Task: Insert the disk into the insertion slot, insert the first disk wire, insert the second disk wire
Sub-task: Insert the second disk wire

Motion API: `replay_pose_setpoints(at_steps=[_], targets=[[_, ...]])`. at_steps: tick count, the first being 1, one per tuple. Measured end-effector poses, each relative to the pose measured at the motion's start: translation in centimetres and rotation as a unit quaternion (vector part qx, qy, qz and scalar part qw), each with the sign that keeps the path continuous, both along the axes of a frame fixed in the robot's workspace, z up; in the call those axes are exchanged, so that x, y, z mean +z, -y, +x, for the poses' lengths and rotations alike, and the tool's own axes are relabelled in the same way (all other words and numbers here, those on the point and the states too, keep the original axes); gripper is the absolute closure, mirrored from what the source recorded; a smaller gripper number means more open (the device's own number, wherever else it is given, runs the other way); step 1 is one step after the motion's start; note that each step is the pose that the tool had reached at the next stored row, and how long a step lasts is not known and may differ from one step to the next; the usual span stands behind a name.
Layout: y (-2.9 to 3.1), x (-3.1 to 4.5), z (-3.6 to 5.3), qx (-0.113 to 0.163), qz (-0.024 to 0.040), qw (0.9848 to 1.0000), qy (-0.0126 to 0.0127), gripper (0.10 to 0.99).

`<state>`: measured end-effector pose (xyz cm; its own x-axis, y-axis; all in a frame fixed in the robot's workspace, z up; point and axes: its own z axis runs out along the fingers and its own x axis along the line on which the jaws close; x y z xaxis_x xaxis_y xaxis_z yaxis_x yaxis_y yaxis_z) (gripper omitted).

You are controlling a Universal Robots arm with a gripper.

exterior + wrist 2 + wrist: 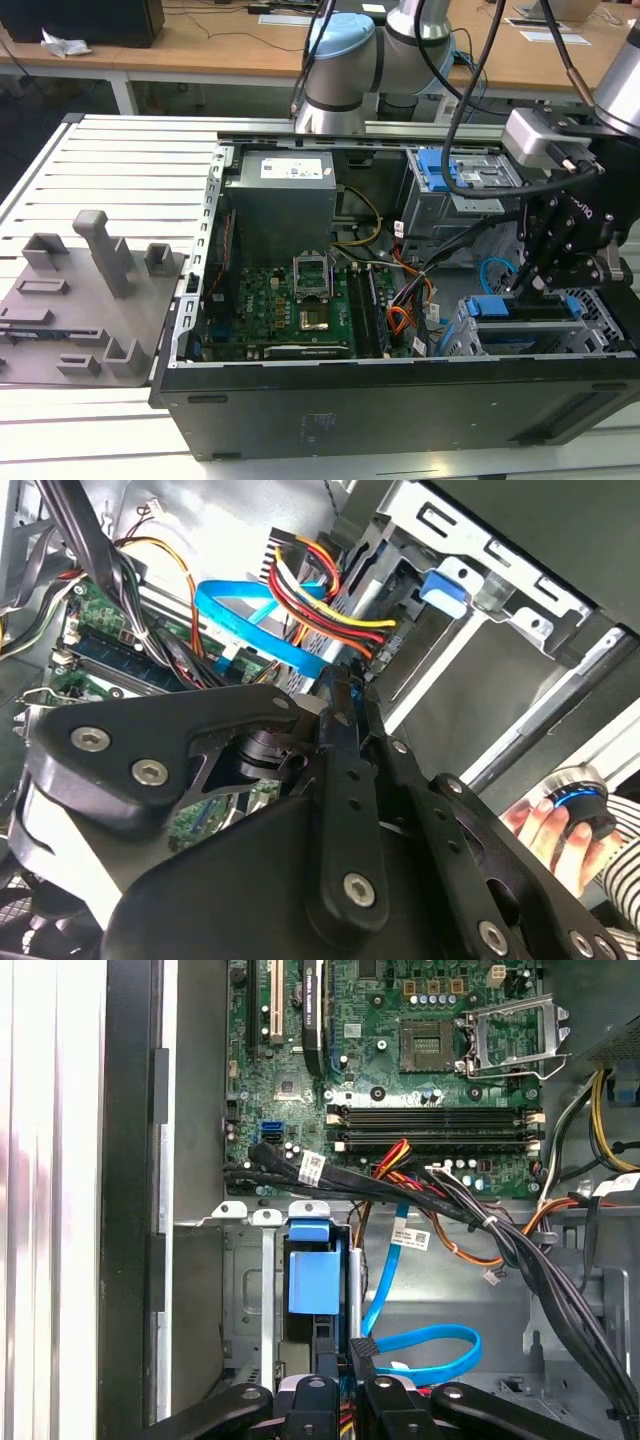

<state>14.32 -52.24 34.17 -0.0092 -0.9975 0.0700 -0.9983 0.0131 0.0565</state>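
The gripper (pixel 345 1360), jaws narrow, pinches a dark plug (pixel 362 1350) beside the disk (pixel 313 1282), at the case's (pixel 400 400) four o'clock.

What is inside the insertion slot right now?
The insertion slot holds the disk, of which the blue carrier end shows. The gripper covers the disk's connector end, hiding any plug there.

The disk (pixel 528 308) sits in the insertion slot (pixel 470 335) at the exterior view's right, the motherboard (pixel 285 305) left of it.
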Motion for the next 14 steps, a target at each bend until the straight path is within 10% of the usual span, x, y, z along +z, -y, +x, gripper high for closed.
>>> replay_pose_setpoints(at_steps=[14], targets=[[0.55, 0.2, 0.22, 0.0, 0.0005, 1.0, -0.0004, 0.922]])
